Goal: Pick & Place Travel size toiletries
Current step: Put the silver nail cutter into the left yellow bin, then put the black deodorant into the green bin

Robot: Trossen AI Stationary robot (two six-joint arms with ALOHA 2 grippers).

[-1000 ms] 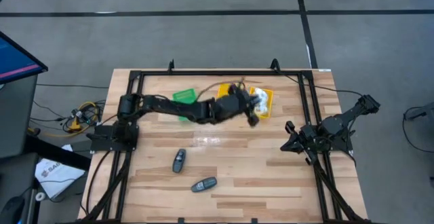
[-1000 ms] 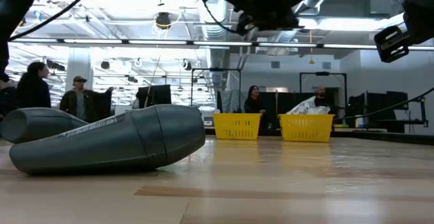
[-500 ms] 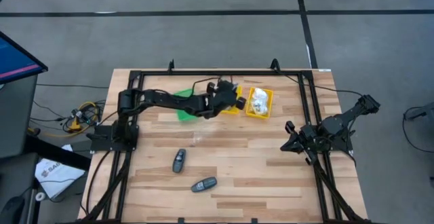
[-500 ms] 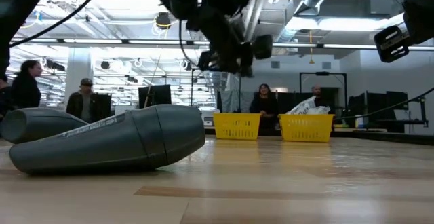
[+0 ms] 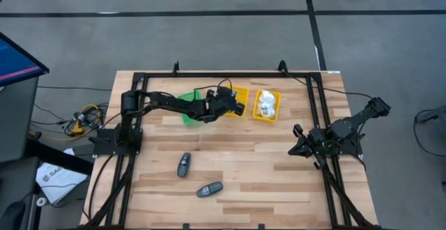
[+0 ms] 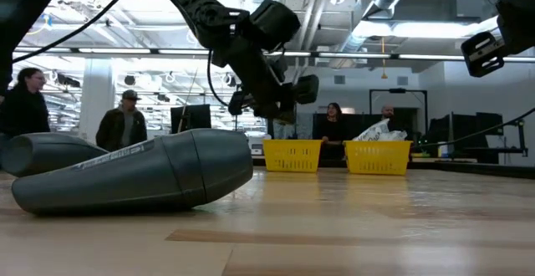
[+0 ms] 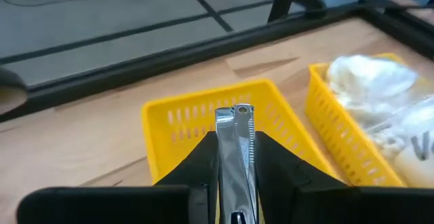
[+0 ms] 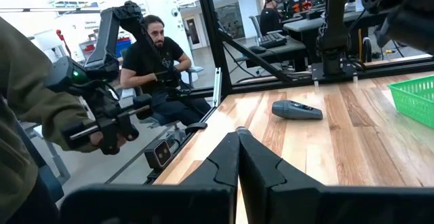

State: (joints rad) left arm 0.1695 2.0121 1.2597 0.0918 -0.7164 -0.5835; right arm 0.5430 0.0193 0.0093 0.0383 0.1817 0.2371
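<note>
My left gripper (image 5: 235, 104) hangs over the left yellow bin (image 5: 239, 95), shut on a thin silver metal piece (image 7: 234, 125); in the low view the left gripper (image 6: 280, 104) is well above the table. The right yellow bin (image 5: 267, 105) holds crinkly white packets (image 7: 369, 85). Two dark grey oval gadgets (image 5: 183, 164) (image 5: 209, 189) lie flat on the wooden table toward its near edge. My right gripper (image 5: 298, 146) waits shut at the table's right side. My left gripper pinches the silver metal piece between its two fingers (image 7: 203, 159), which lie along the piece. The piece's free end (image 7: 237, 112) sticks out past the fingertips. It is lifted clear, above the left yellow bin's floor (image 7: 190, 125).
A green bin (image 5: 188, 108) sits beside the left yellow bin, under the left arm. A black frame rail (image 5: 230, 74) runs along the far edge. The nearest gadget (image 6: 134, 171) fills the low view's left. People stand beyond the table (image 8: 159, 54).
My left gripper has swung from over the right yellow bin toward the table's left, and now hangs over the left yellow bin. It has also come down closer to the table. The right arm has kept still.
</note>
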